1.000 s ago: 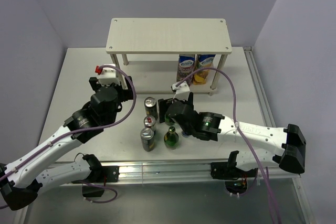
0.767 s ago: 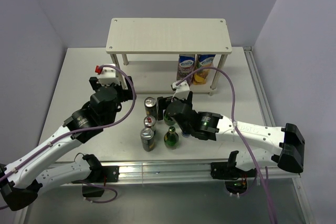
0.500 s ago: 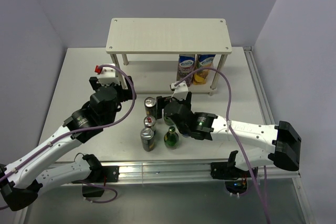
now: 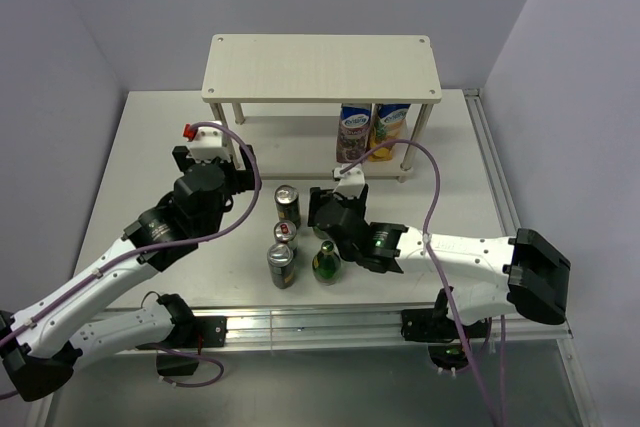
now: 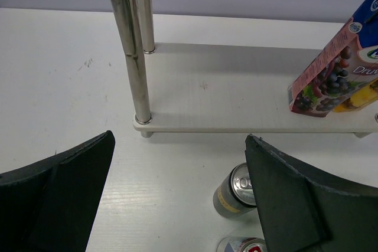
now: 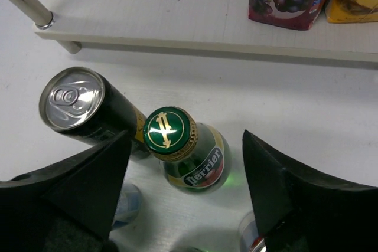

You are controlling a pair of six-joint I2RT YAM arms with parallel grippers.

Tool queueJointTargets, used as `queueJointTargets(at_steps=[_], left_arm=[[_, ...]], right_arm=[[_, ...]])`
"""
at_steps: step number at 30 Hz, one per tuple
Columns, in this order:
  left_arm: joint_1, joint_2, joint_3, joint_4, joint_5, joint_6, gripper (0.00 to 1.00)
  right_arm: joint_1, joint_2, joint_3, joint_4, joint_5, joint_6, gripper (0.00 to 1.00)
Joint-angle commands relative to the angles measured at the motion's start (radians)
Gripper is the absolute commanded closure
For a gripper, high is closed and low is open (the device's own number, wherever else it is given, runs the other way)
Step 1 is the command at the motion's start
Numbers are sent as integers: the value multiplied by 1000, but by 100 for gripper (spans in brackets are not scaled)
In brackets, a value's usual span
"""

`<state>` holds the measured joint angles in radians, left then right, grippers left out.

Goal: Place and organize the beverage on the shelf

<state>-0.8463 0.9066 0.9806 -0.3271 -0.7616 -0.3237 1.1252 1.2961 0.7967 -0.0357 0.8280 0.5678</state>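
The job has barely begun. Two juice cartons (image 4: 353,132) stand on the lower board of the shelf (image 4: 320,65), but no can or bottle is on it yet. On the worktop (image 4: 150,147) in front of the shelf stand a dark can (image 4: 287,204), a red-marked can (image 4: 284,235), a silver can (image 4: 281,265) and a green bottle (image 4: 326,262). The right claw (image 6: 186,138) is spread open. A green Perrier bottle (image 6: 189,157) stands upright between its fingers, seemingly untouched, with the dark can just beside it. The left claw (image 5: 180,140) is also open and holds nothing. It faces the shelf's left end, with cans near its right finger.
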Motion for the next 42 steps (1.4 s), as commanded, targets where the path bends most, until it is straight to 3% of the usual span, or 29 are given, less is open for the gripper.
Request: queueJointTargets(at_steps=[1,5,13,16,19,21,22,33,42], left_arm=[[4,2,35,8,13,-9,1],[4,5,33,10,7,-8,1],[10,6,32,11,7,-8,1],[13,11,32,10,7,-8,1],[13,12,32,10,7,-8,1],[15,12,30,10,8,-8,1],[15,12,32,11,10,-6,1],[18,2,32,8,1,-6,1],[29,-2,38,-3,-1,-6,1]], right_arm=[[-10,8,-33,135,56,14,20],[-22,40,-42,171,62,7,34],[-30,91,-40,221,63,-28,42],[-33,94,-34,226,45,-43,58],[-35,92,-27,212,31,-57,68],[-35,88,-10,192,36,-54,86],[-35,85,7,162,40,-48,100],[-33,-32,125,2,65,-101,100],[-36,-107,384,-217,97,-198,100]])
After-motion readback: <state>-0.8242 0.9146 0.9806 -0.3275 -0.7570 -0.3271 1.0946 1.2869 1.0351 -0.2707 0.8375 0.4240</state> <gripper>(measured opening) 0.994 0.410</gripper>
